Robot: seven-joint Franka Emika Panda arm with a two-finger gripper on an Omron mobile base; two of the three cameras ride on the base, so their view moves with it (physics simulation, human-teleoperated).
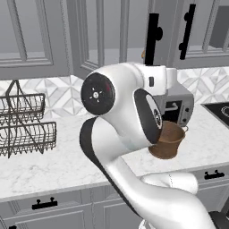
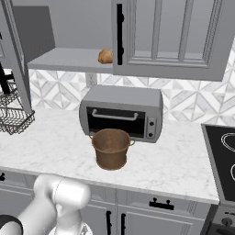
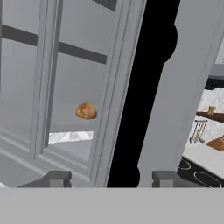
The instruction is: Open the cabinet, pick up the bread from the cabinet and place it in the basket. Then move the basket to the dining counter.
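The cabinet (image 2: 69, 59) has its left door swung open, baring a grey shelf. The bread (image 2: 105, 56), a small golden-brown bun, lies on that shelf beside the shut right door, and the hand view shows the bread (image 3: 86, 110) through the open door's glass pane. My gripper (image 3: 110, 179) is open, its fingertips (image 3: 52, 178) standing apart on either side of the foot of the door's black bar handle (image 3: 148, 87), holding nothing. The brown woven basket (image 2: 111, 148) stands upright on the worktop in front of the toaster oven, and the basket (image 1: 167, 141) is partly behind my arm. The dining counter is out of view.
A grey toaster oven (image 2: 121, 112) sits on the marble worktop (image 2: 50, 147) just behind the basket. A dark wire two-tier rack (image 1: 22, 125) stands at the left. A black stovetop (image 2: 225, 156) is at the right. Grey drawers with short black handles (image 2: 158, 204) run below.
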